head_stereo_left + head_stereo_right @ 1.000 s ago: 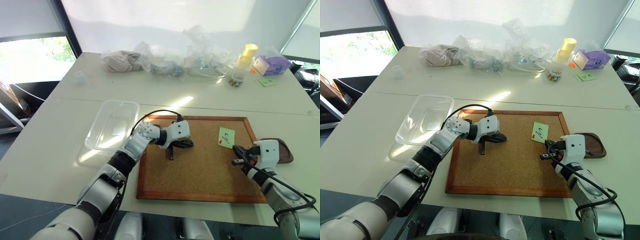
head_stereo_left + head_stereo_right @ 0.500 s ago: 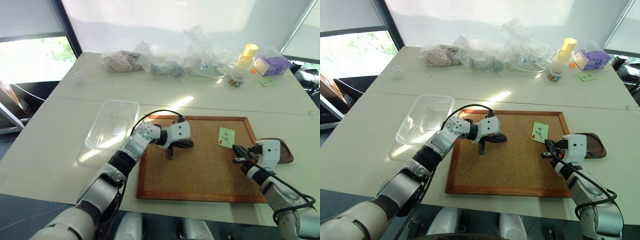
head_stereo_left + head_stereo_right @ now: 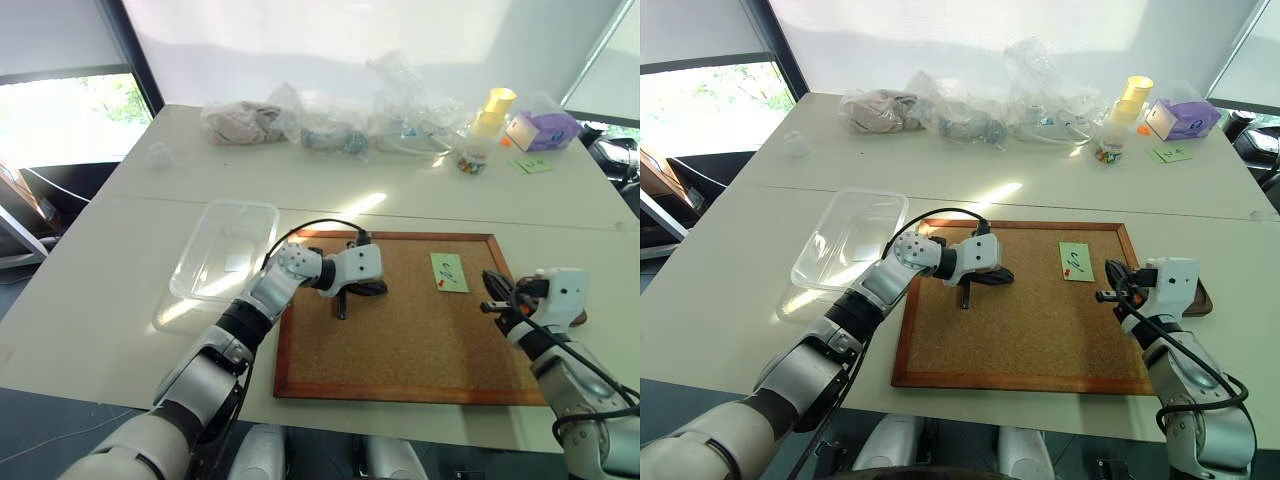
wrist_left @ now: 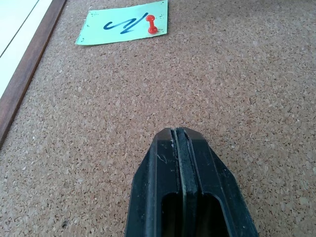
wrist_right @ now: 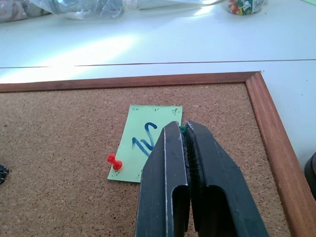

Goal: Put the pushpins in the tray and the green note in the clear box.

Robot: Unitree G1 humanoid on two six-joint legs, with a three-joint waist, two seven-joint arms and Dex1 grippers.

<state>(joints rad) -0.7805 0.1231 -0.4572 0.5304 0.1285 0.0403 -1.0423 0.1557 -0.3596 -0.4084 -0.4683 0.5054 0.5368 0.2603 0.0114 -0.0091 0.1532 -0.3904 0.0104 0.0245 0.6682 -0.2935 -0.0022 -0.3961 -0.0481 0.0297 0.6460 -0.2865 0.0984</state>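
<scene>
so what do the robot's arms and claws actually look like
Both arms are built of silver-grey and white segments with black joints, and a thin black cable loops along each wrist. The left claw and right claw each have two slim black fingers; close up, the fingers show ribbed inner pads.

This looks like an office or a lab room: a wide white surface [image 3: 120, 300] made of joined tables, roller blinds [image 3: 380, 40] drawn over big windows, a corkboard [image 3: 410, 330], and a purple-and-white pack of tissues.
</scene>
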